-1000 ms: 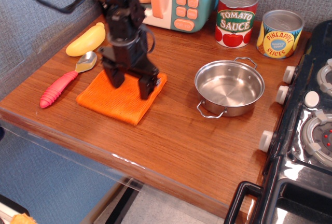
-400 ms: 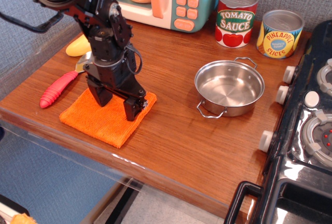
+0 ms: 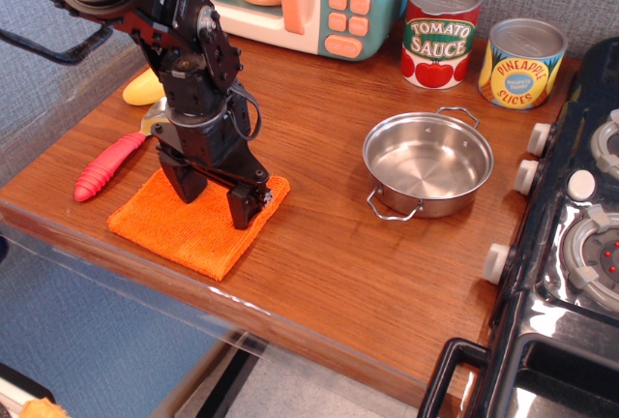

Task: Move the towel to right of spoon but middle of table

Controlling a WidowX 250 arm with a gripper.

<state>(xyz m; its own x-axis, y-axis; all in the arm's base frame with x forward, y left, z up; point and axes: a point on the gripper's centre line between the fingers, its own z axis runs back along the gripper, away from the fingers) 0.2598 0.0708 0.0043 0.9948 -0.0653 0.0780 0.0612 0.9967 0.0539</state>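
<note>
The towel (image 3: 190,225) lies flat near the tabletop (image 3: 338,253) front edge, just right of the spoon (image 3: 109,164). The tool (image 3: 214,197) stands on it, jaws spread and pinching nothing. Dragging the towel risks bunching it, nudging the spoon, or pulling a corner past the front edge.

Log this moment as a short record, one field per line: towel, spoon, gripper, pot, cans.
towel: orange towel flat on the table, near the front edge
spoon: spoon just left of the towel, bowl hidden by the arm
gripper: gripper open, fingertips down on the towel
pot: steel pot empty, right of the towel
cans: tomato sauce can, pineapple slices can at the back
</note>
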